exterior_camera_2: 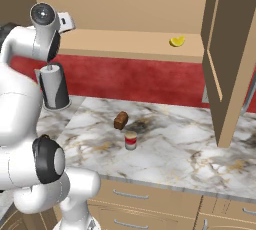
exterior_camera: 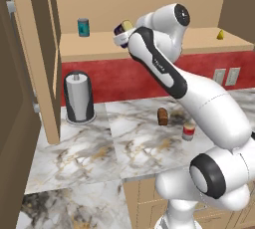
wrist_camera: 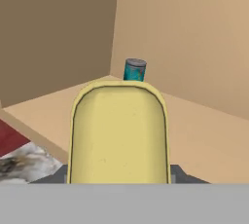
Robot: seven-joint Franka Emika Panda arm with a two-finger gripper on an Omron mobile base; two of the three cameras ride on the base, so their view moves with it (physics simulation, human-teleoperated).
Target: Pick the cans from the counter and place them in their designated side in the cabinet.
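Blue can [exterior_camera: 124, 28] in claw [wrist_camera: 119, 181], teal can [wrist_camera: 134, 69] beyond

Worktop [exterior_camera: 99, 148] is veined marble with a bit of a polished sheen; cabinet [exterior_camera: 45, 73] and its shelf [exterior_camera_2: 125, 44] look like matt, smooth wood. Arm [exterior_camera: 209, 108] is glossy white plastic. Backsplash [exterior_camera_2: 140, 81] is flat matt red.
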